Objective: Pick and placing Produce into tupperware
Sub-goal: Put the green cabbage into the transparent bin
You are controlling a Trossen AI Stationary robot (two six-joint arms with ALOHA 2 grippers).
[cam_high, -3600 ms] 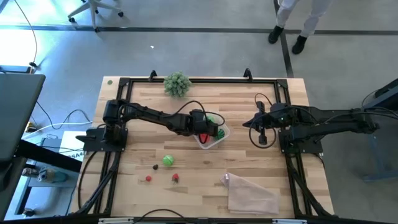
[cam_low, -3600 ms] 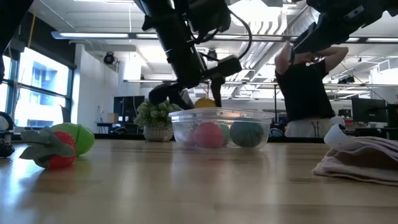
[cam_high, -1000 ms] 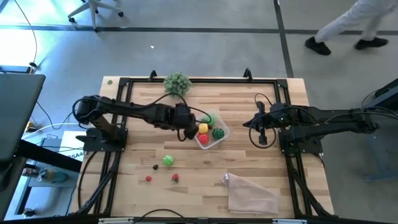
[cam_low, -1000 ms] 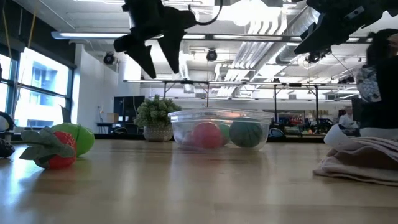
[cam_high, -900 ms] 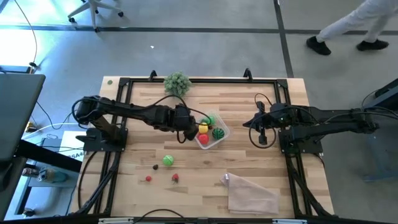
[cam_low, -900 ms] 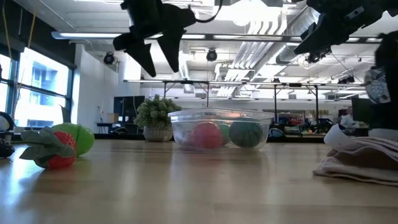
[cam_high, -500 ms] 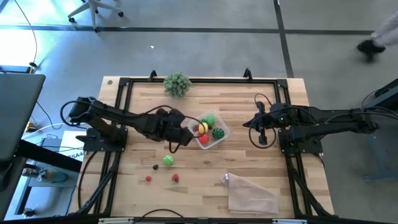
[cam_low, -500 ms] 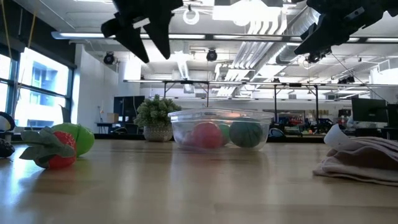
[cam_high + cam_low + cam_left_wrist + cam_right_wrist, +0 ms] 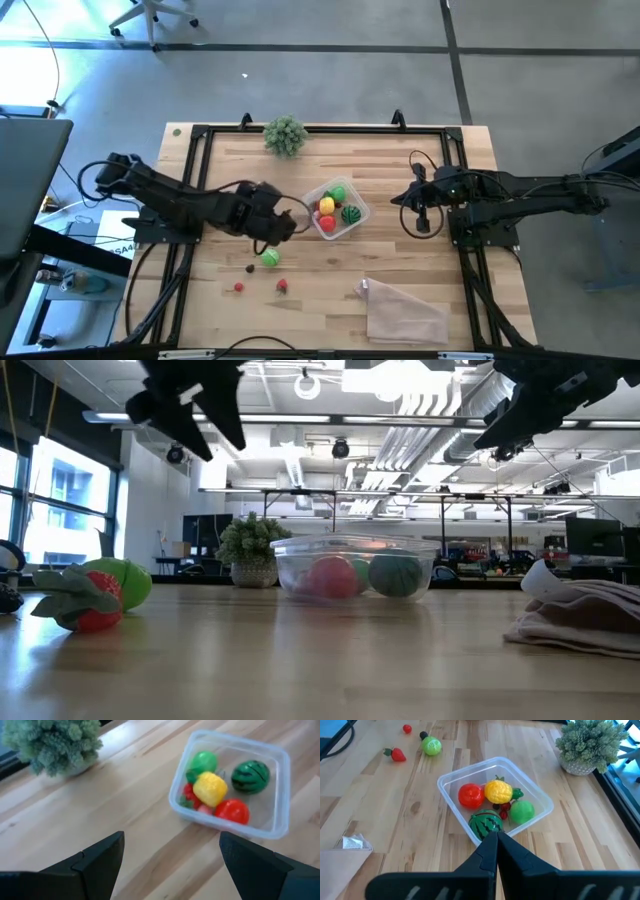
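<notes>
Tupperware (image 9: 337, 207) sits near the middle of the tabletop (image 9: 440, 285) and holds a green fruit (image 9: 204, 761), a yellow fruit (image 9: 210, 789), a red fruit (image 9: 232, 811), a striped melon ball (image 9: 250, 770) and some small red pieces. Loose produce lies on the near-left part of the tabletop: a green ball (image 9: 270, 258), a dark berry (image 9: 250, 268), a small red berry (image 9: 239, 287) and a strawberry (image 9: 283, 286).

Left hand (image 9: 268, 236) hovers above the tabletop, to the left of the tub and just beyond the green ball. Its fingers (image 9: 95, 862) stand apart and hold nothing. Right hand (image 9: 422, 221) waits to the right of the tub, fingers together, empty.

Step in hand, as judged: approach the next loose piece, most likely the green ball.

- Centre the open fingers over the ball before descending, so one finger passes each side.
- Descend straight down. A slanted approach is likely to nudge the round ball and set it rolling toward the dark berry beside it.
- Close only when the fingertips are below the widest part of the ball.
- Lift clear of the tub rim before travelling right, then release over the bare corner of the tub, not on top of the stacked fruit.

Plant (image 9: 285, 133) at the far edge and folded cloth (image 9: 402, 310) at the near right are not part of the step.
</notes>
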